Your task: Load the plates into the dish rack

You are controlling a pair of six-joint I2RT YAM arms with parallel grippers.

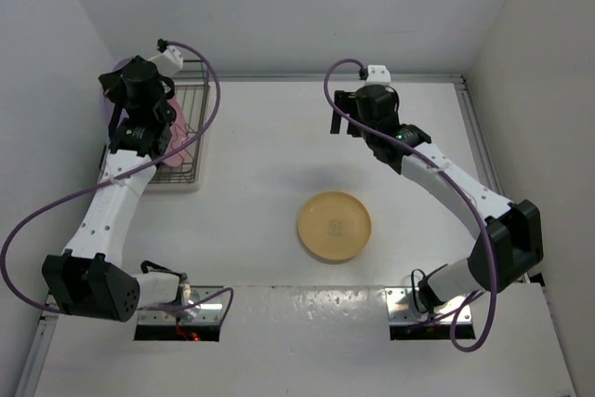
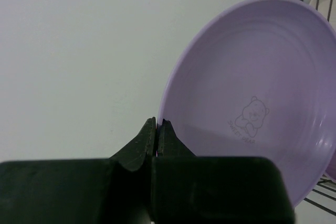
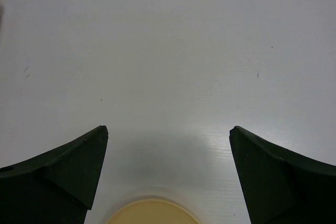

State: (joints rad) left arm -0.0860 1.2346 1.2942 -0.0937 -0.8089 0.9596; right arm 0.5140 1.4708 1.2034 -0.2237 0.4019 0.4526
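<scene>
Plates number three: one lavender plate (image 2: 252, 103), one pink plate (image 1: 183, 142), one orange plate (image 1: 335, 226).

This is looking like a robotics lab test cell: the left arm (image 1: 112, 202) and right arm (image 1: 456, 183) are sitting bolted to a white table (image 1: 260, 155), with plain white walls (image 1: 279, 6) enclosing it and purple cables (image 1: 217, 90) trailing.

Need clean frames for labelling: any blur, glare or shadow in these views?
Top external: sharp, with glare on the near table edge. Left wrist: lavender plate crisp, gripper dark and soft. Right wrist: faint shadow on the table by the orange plate.
</scene>
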